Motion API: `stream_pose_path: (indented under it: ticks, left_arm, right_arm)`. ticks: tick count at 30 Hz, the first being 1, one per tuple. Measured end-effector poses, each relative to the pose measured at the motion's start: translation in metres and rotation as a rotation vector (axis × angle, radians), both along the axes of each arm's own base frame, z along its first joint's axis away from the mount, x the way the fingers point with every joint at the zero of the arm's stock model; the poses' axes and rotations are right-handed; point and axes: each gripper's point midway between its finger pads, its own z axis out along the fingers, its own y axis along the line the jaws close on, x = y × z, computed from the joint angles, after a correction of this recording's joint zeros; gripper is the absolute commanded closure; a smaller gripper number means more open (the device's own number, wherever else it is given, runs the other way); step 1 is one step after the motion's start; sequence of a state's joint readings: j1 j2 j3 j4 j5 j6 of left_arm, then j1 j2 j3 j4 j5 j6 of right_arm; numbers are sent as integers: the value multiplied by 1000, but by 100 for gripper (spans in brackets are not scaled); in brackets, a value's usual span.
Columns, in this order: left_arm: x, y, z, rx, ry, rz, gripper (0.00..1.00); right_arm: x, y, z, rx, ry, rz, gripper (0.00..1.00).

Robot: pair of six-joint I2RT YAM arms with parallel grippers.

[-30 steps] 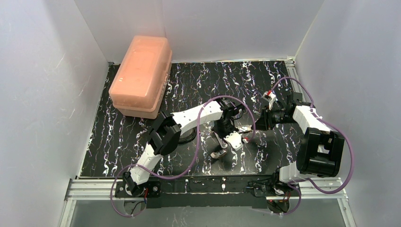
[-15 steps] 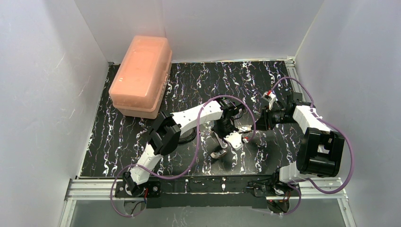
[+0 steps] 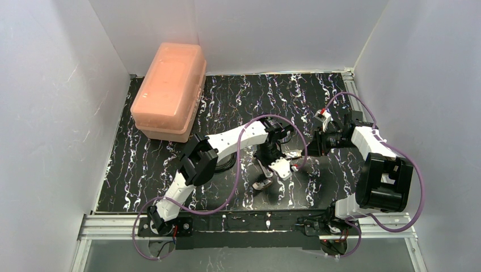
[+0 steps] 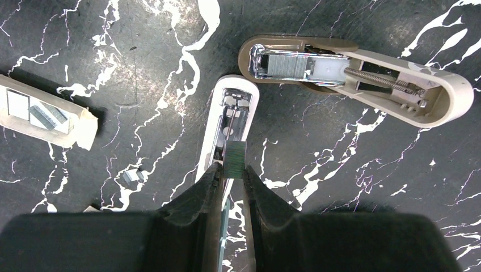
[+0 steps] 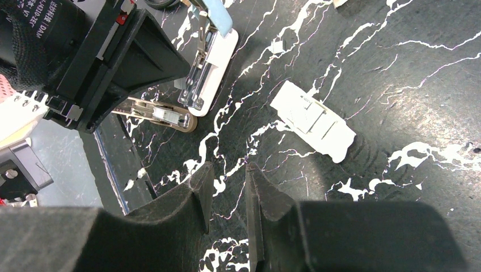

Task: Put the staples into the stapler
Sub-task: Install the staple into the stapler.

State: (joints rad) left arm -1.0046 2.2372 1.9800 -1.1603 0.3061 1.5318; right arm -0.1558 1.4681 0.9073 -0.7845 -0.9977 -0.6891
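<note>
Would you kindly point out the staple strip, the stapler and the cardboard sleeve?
staple strip (image 4: 235,160), left wrist view, its ribbed face.
stapler (image 4: 231,107), left wrist view, its metal channel.
cardboard sleeve (image 4: 45,115), left wrist view, its middle.

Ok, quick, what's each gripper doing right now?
Left gripper: closed on the small grey strip of metal staples.
Right gripper: slightly open, holding nothing.

The black table top veined with white carries a salmon-pink translucent plastic box with a lid at its far left corner. Near the middle lies a small plastic stapler, swung open with its silver metal channel facing up. Just right of it lies a flat tan cardboard sleeve bearing silvery staple strips, with loose staple scraps beside it.
</note>
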Motion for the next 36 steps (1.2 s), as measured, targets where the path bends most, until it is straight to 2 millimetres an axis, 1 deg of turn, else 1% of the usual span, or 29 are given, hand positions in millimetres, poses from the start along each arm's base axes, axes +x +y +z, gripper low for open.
stream_pose_path:
  ticks: [9,15,36]
  left_arm:
    - [0,-5,4,-8,-9,9,100]
    - [0,-5,-1,7,-8,14,100]
    - [2,-4,-1,16,-25,18,100]
  right_arm:
    - [0,0,0,0,0,0,65]
    - [0,0,0,0,0,0,65]
    - [0,0,0,-1,-2,2,65]
